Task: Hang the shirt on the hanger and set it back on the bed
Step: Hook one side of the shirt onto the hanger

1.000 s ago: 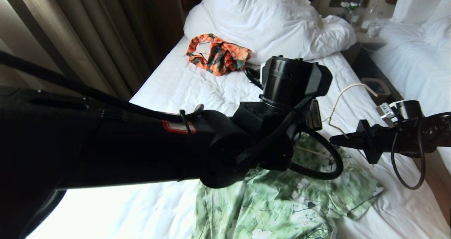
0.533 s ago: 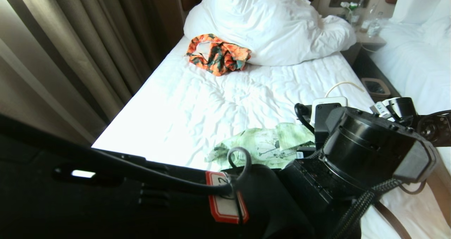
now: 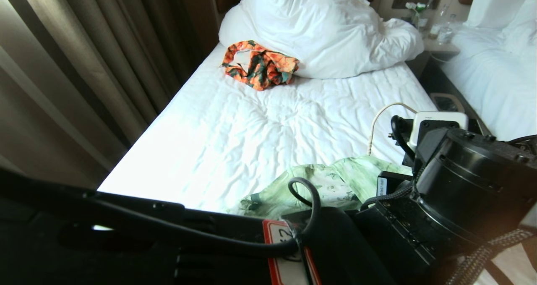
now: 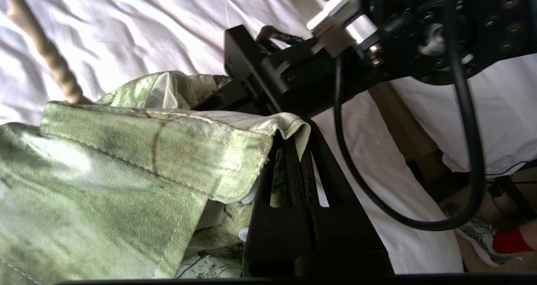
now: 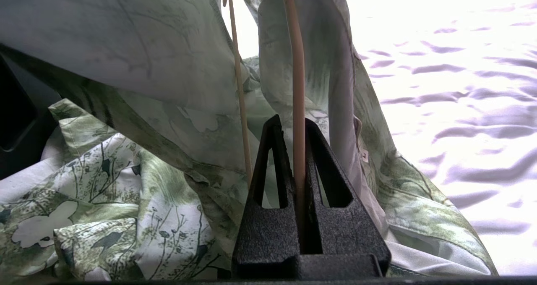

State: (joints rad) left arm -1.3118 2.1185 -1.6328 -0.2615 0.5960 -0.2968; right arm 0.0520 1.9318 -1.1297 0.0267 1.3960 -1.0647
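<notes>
Left pincer: the left gripper (image 4: 300, 150), black and wedge-shaped, has its fingers pressed together on a hemmed fold of the shirt (image 4: 138, 150), a thin light green and white collared shirt with a dark leaf print; the stitched edge drapes over the fingertips.
Right pincer: the right gripper (image 5: 298, 129), the same black make, is clamped on a bar of the hanger (image 5: 298, 75), a thin cream-coloured wire frame; the bar runs straight out from between its tips and up into the cloth.
Second wire: another cream strand of the hanger lies just beside the right gripper's fingers, outside the grip.
Shirt around the right pincer: folds hang on both sides of the gripped bar and bunch loosely beneath the fingers.
Pincers to each other: in the left wrist view the right arm's black body sits just beyond the left gripper's tips, very close.
Bed: the bed (image 3: 251, 125), with a wrinkled white sheet, lies under both grippers; the shirt (image 3: 335, 184) rests near its foot end.
Hook: the hanger's curved cream hook (image 3: 384, 115) rises behind the shirt.
Open room: bare sheet stretches beyond the grippers up to an orange and dark green floral garment (image 3: 260, 66) and a big white pillow (image 3: 319, 29).
Edges: beige curtains (image 3: 105, 58) border the bed's left edge; a second white bed (image 3: 495, 66) stands past the right edge, across a narrow gap.
</notes>
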